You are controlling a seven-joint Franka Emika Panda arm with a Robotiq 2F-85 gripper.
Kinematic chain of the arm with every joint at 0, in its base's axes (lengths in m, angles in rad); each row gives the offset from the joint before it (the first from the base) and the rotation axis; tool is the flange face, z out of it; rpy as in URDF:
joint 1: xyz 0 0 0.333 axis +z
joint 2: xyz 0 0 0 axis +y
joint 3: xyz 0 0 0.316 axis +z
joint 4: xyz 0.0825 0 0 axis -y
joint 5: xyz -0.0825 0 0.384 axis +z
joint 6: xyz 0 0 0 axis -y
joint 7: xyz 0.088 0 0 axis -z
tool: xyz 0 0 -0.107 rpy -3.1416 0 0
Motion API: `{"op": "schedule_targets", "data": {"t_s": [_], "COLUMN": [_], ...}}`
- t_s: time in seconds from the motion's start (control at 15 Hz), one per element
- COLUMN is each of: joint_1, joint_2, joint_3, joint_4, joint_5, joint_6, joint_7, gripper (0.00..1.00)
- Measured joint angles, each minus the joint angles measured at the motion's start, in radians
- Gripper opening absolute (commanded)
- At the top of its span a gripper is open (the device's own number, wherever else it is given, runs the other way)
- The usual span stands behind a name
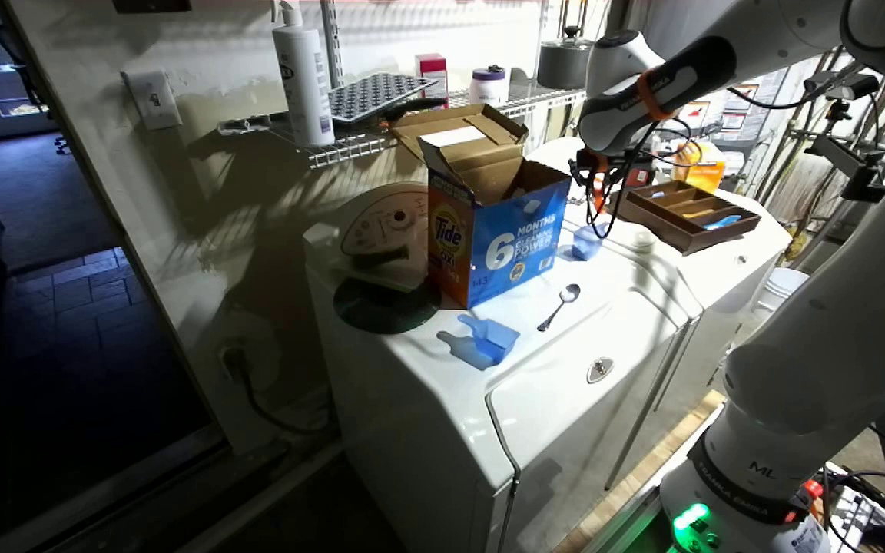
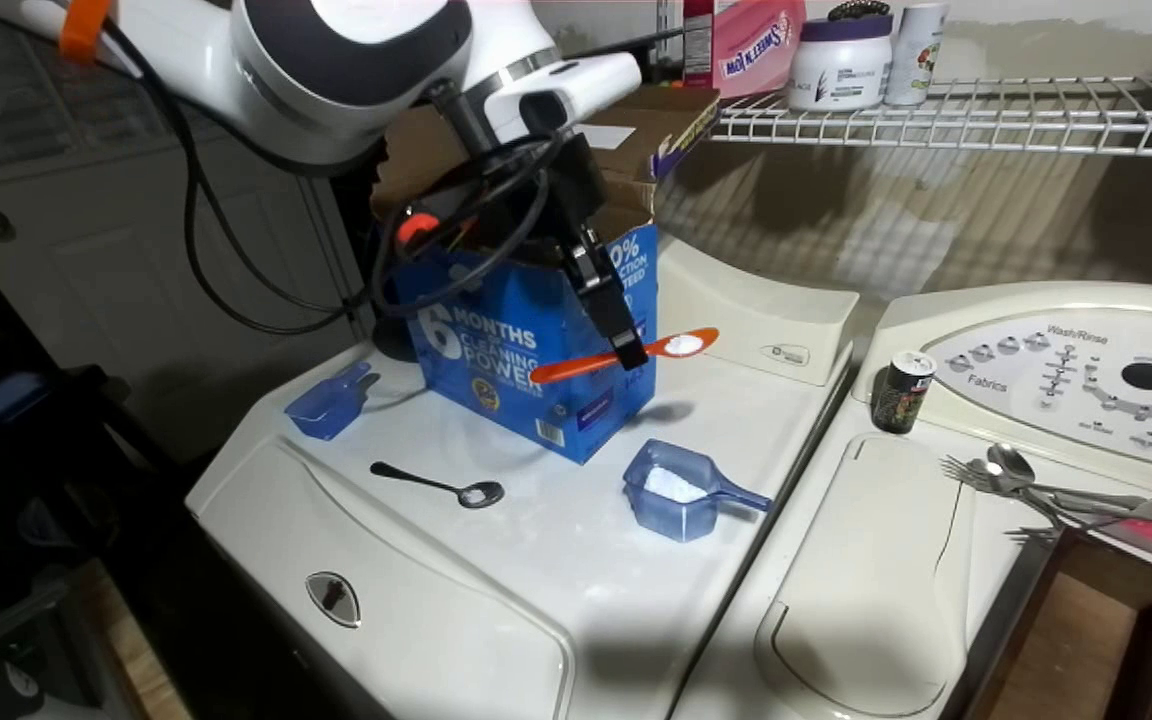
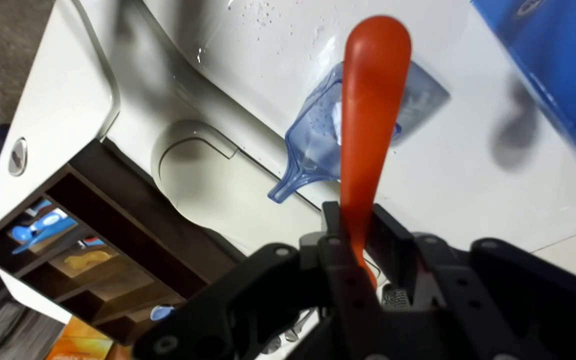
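Note:
My gripper (image 2: pixel 629 352) is shut on an orange spoon (image 2: pixel 572 369), gripped near mid-length and held above the white machine top. White powder lies in the spoon's bowl in an exterior view. In the wrist view the spoon's handle (image 3: pixel 378 65) points away from the fingers, and its bowl is mostly hidden behind them. Below it stands a blue scoop (image 2: pixel 674 520) with white powder inside, partly covered by the handle in the wrist view. Close behind the gripper rises the open blue and orange Tide box (image 1: pixel 515 246). A second blue scoop (image 1: pixel 495 339) and a metal spoon (image 2: pixel 476 494) lie nearby.
A compartmented wooden tray (image 1: pixel 654 223) holds small coloured utensils. Beside it are metal forks and spoons (image 2: pixel 1026 490) and a small black can (image 2: pixel 903 395). A wire shelf (image 2: pixel 1016 130) with containers runs along the wall. The dark round disc (image 1: pixel 385 311) lies by the box.

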Motion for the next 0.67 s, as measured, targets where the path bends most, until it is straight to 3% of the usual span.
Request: {"op": "schedule_targets", "data": {"t_s": [0.67], "joint_1": [0.001], "joint_2": [-0.054], "joint_3": [0.048], "joint_4": [0.069], "joint_5": [0.006], "joint_6": [-0.038], "joint_7": [-0.266], "gripper": [0.04]}}
